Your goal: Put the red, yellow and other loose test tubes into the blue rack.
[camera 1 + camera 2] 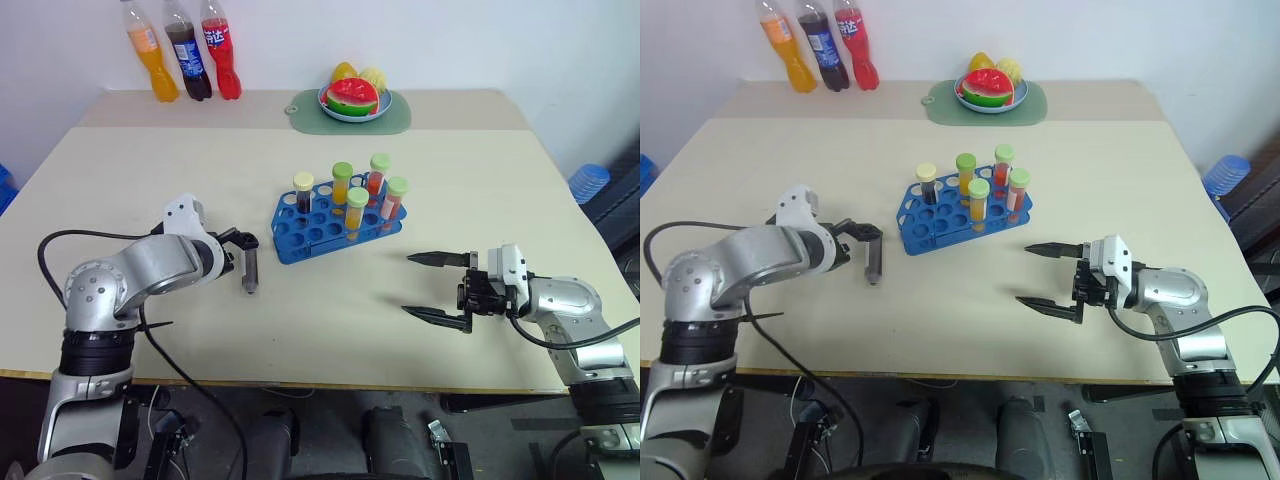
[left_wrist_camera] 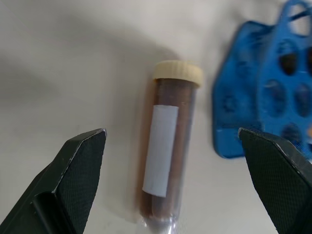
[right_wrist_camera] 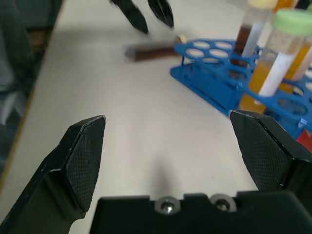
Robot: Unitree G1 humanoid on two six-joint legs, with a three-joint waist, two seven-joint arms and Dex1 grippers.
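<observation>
Test tubes with clear plastic walls stand upright in the small bright blue plastic rack (image 1: 335, 222) near the middle of the pale beige table (image 1: 300, 320): a dark brown tube with a cream cap (image 1: 303, 192) at the rack's 9 o'clock end, two orange-yellow tubes with green caps (image 1: 342, 184) (image 1: 357, 213) in the middle, and two red-orange tubes with green caps (image 1: 378, 174) (image 1: 395, 198) toward 3 o'clock. One more dark brown, cream-capped tube with a white label (image 2: 168, 156) lies flat on the table just beside the rack at its 9 o'clock, cap toward the rack and not touching it. The left gripper (image 1: 247, 262) hangs over this lying tube with its two black fingers spread wide on either side, gripping nothing. The right gripper (image 1: 437, 288) hovers over bare table at about 4 o'clock from the rack, well apart from it, fingers also wide open and empty. At 12 o'clock, on the table's far edge, sit a green mat bearing a plate of fruit (image 1: 352, 100) and, toward 10 o'clock, three plastic soda bottles (image 1: 185, 50).
</observation>
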